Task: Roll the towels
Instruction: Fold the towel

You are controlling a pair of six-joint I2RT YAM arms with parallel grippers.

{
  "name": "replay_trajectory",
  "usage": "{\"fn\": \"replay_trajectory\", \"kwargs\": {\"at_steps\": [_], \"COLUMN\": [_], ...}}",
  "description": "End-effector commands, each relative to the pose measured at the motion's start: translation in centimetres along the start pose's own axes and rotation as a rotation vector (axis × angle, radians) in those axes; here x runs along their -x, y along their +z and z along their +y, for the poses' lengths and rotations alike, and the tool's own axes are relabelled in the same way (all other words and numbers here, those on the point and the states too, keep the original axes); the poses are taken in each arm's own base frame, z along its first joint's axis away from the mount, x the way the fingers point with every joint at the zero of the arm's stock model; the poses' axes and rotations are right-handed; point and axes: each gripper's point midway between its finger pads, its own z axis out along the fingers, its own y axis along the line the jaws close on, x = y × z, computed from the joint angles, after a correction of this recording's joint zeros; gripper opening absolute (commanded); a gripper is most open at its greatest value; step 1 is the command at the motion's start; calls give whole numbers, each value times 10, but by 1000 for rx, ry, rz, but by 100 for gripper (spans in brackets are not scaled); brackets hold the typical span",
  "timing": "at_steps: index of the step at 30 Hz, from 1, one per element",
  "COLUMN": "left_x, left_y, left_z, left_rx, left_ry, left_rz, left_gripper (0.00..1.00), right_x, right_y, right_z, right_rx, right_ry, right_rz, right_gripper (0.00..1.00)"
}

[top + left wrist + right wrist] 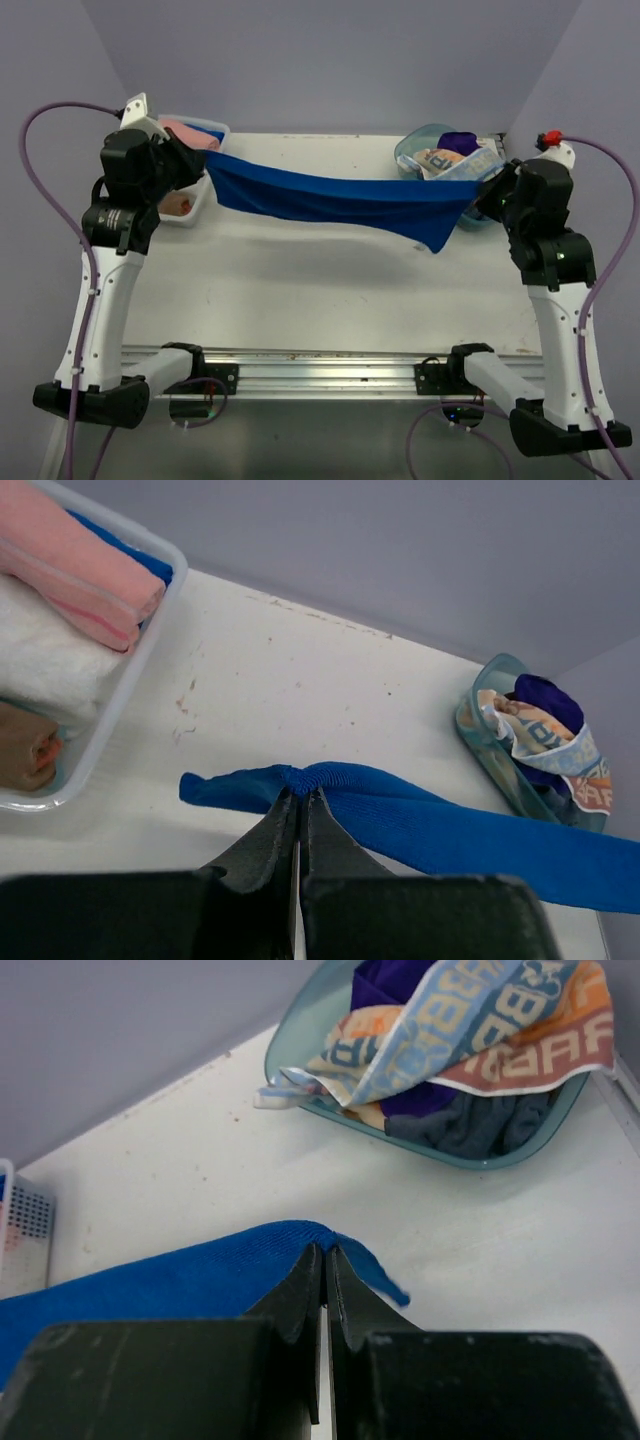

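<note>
A royal blue towel (330,198) hangs stretched above the table between both arms, sagging toward its right end. My left gripper (205,163) is shut on its left corner; in the left wrist view the jaws pinch the bunched blue towel (400,815) at the left gripper (301,792). My right gripper (478,198) is shut on the right corner; the right wrist view has the blue towel (170,1280) clamped at the right gripper (326,1250). More towels, a printed RABBIT one (470,1020) and a purple one (458,141), lie crumpled in the teal tub.
A clear teal tub (415,152) sits at the back right. A white basket (195,205) at the back left holds rolled pink (85,575), white (45,655) and brown (28,748) towels. Purple walls close in the back and both sides.
</note>
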Motion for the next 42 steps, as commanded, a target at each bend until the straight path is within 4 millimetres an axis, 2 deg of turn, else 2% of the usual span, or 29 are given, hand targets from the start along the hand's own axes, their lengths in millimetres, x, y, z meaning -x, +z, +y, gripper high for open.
{"fn": "replay_trajectory", "kwargs": {"at_steps": [1, 3, 4, 6, 7, 9, 11, 12, 15, 18, 20, 23, 24, 26, 27, 28, 29, 30, 31, 32, 33, 34, 35, 36, 37, 38, 39, 41, 42], "left_x": [28, 31, 35, 30, 32, 30, 30, 35, 36, 31, 23, -2, -22, -37, -58, -57, -66, -84, -91, -99, -117, -119, -118, -137, -142, -134, -147, -142, -151], "left_y": [-32, -46, -58, -69, -85, -98, -122, -135, -165, -191, -202, -189, -169, -143, -116, -98, -80, -59, -29, -12, 15, 32, 44, 66, 78, 88, 104, 119, 130], "left_z": [-13, -16, -17, -14, -16, -18, -16, -15, -11, -10, -3, 19, 34, 45, 59, 59, 64, 75, 77, 82, 89, 88, 86, 91, 92, 88, 94, 95, 102], "left_rx": [-52, -56, -62, -55, -72, -89, -89, -79, -60, -62, -43, 35, 91, 134, 188, 183, 198, 227, 234, 252, 278, 268, 273, 286, 287, 285, 305, 322, 347], "left_ry": [10, -3, -9, -35, -41, -60, -65, -68, -74, -75, -79, -96, -96, -96, -94, -93, -91, -88, -84, -86, -86, -94, -102, -107, -112, -118, -118, -120, -116], "left_rz": [-102, -117, -140, -143, -173, -190, -216, -241, -266, -266, -266, -221, -162, -107, -33, -41, -13, 38, 71, 105, 185, 195, 213, 292, 315, 314, 366, 366, 388], "left_gripper": [0, 0, 0, 0, 0, 0, 0, 0, 0, 0, 0, 0, 0, 0, 0, 0, 0, 0, 0, 0, 0, 0, 0, 0, 0, 0, 0, 0, 0], "right_x": [21, 33, 32, 37, 34, 39, 37, 40, 33, 12, -6, -38, -57, -67, -86, -81, -87, -104, -95, -113, -106, -111, -122, -121, -124, -118, -131, -128, -134], "right_y": [-40, -64, -71, -90, -97, -118, -134, -150, -180, -197, -198, -179, -161, -139, -117, -96, -78, -54, -33, 1, 22, 41, 69, 88, 102, 114, 136, 155, 169], "right_z": [1, 1, -1, -5, -8, -6, -9, -9, -15, -24, -33, -46, -50, -49, -55, -50, -50, -54, -46, -54, -48, -50, -52, -49, -50, -46, -50, -44, -44], "right_rx": [33, 60, 60, 67, 68, 110, 125, 151, 185, 196, 174, 114, 79, 63, 24, 21, 2, -31, -15, -91, -88, -118, -168, -179, -199, -205, -240, -243, -245], "right_ry": [-13, -4, -7, -12, -14, -11, 1, 15, 49, 84, 109, 133, 128, 139, 126, 123, 112, 90, 73, 37, 30, -4, -33, -45, -62, -72, -93, -104, -110], "right_rz": [-44, -94, -91, -123, -118, -146, -149, -173, -185, -143, -93, -7, 55, 79, 135, 116, 133, 179, 139, 208, 179, 203, 261, 262, 274, 267, 311, 310, 326], "right_gripper": [0, 0, 0, 0, 0, 0, 0, 0, 0, 0, 0, 0, 0, 0, 0, 0, 0, 0, 0, 0, 0, 0, 0, 0, 0, 0, 0, 0, 0]}}
